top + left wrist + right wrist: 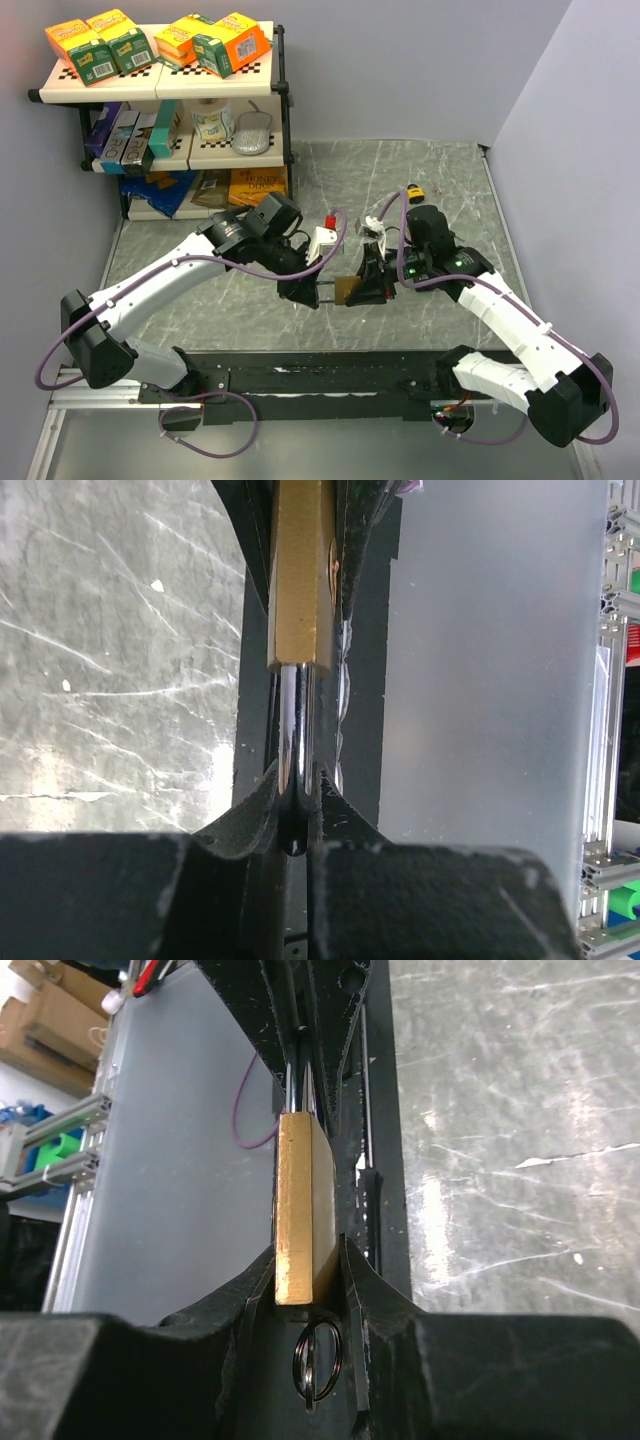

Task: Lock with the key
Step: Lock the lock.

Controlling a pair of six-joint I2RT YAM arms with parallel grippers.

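Left gripper (pixel 296 805) pinching chrome shackle (pixel 297 720), right gripper (pixel 308 1270) pinching brass padlock (pixel 300 1190); likely risk: skewed push jams shackle.

Brass padlock (pixel 303 1210) edge-on, chrome shackle (pixel 297 730), key ring (pixel 317 1365) at base
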